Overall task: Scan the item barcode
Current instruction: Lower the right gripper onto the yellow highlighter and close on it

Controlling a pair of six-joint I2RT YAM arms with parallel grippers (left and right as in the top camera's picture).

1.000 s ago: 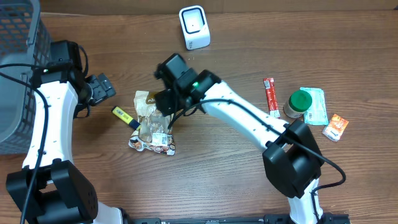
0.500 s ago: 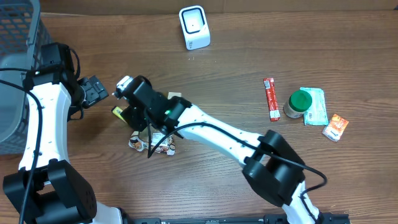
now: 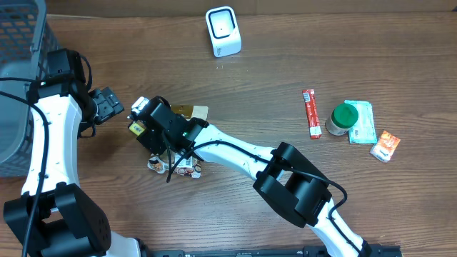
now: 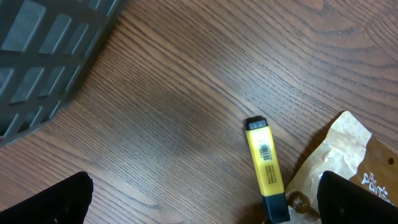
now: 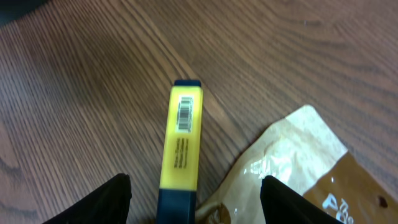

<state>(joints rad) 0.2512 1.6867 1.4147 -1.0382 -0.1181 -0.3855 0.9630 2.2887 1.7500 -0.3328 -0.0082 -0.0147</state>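
Hovering: right gripper (image 5: 198,198) spread astride yellow highlighter (image 5: 183,134) | left gripper (image 4: 205,199) spread wide, nearby | highlighter's dark end cut off by frame edge

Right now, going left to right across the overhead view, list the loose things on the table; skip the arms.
Grey basket, yellow highlighter, brown snack bag, white scanner, red stick packet, green-lidded jar, orange packet.

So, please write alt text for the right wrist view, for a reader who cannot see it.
A yellow highlighter with a barcode label lies on the wooden table, between the open fingers of the right gripper. A brown snack bag lies beside it, at the lower right.
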